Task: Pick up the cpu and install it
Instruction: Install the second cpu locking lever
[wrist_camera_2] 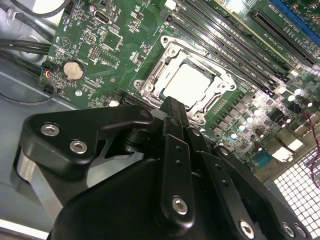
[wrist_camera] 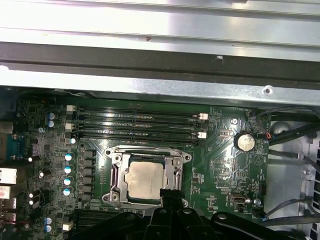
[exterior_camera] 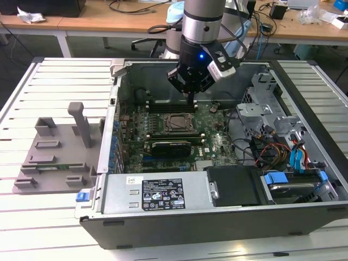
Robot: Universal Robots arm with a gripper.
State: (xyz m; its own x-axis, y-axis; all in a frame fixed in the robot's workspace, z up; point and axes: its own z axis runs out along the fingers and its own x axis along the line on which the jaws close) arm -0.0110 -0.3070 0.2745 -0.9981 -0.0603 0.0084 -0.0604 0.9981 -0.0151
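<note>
Inside the open computer case (exterior_camera: 179,196), the gripper (exterior_camera: 191,97) is hanging over the motherboard (exterior_camera: 217,142), just past the far edge of the socket frame (exterior_camera: 178,123) as the exterior view shows it. The cpu (wrist_camera: 144,179) is lying flat inside that frame, its pale metal top facing up and level with the surrounding metal edges; in the second wrist view the cpu (wrist_camera_2: 191,83) is sitting just beyond the tip of the gripper (wrist_camera_2: 172,102), apart from it. The fingers are reading as one narrow dark bar with no gap visible, so the jaws are judged to be closed together and gripping nothing. As a judgement, the pick-up and placement are done, since the chip is resting in its seat and nothing is being carried. Whether the frame's retaining latch is fastened cannot be told. On the exterior view's left, a grey fixture tray (exterior_camera: 51,157) is standing on the slatted table (exterior_camera: 49,76), well apart from the case.
</note>
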